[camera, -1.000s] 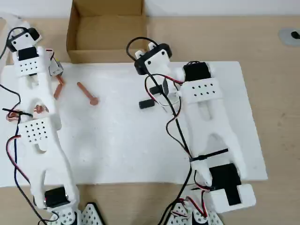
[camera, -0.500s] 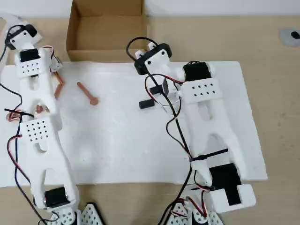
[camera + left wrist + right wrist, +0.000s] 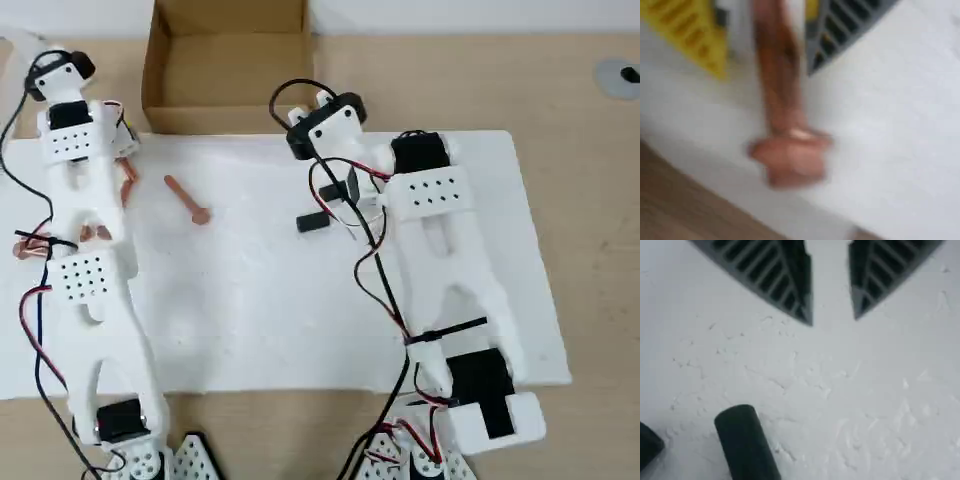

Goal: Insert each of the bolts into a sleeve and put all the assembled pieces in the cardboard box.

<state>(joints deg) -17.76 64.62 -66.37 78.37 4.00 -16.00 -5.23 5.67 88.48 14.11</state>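
One white mat point(image 3: 250, 300), tan table point(image 3: 580, 150), cardboard box point(image 3: 215, 119)

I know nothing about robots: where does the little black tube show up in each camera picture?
High view: black sleeve near the middle of the white foam sheet.
Right wrist view: black sleeve just off the open right gripper.
Left wrist view: a copper bolt instead.
Shared landmark: the foam sheet.

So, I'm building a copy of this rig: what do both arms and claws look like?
Left arm and right arm: white shells with hole grids, black motors, red and black wires. Right claw: dark grey ribbed fingers; left claw: one yellow, one grey.
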